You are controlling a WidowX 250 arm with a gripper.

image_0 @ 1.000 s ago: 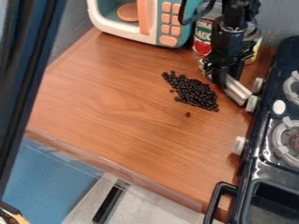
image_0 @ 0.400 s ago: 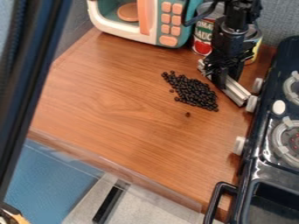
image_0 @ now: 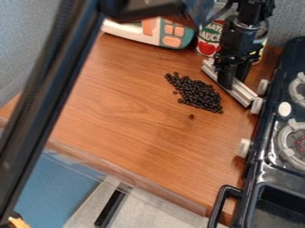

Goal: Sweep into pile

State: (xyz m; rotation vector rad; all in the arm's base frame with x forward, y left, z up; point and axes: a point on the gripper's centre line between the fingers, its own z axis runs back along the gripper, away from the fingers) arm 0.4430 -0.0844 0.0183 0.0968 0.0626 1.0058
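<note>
Dark beans (image_0: 199, 94) lie in a loose, slanting patch on the wood-grain counter (image_0: 119, 111), near the black gripper (image_0: 231, 82) and to its lower left in the camera view. One stray bean (image_0: 191, 116) sits apart, below the patch. The gripper is down at a pale bar (image_0: 244, 95) set diagonally between the beans and the black toy stove (image_0: 271, 171); whether it is open or closed on the bar cannot be told. Behind it, a food can (image_0: 208, 46) carries green lettering on a pale label above a red tomato picture, near a toy microwave (image_0: 187, 36) with salmon-coloured buttons.
</note>
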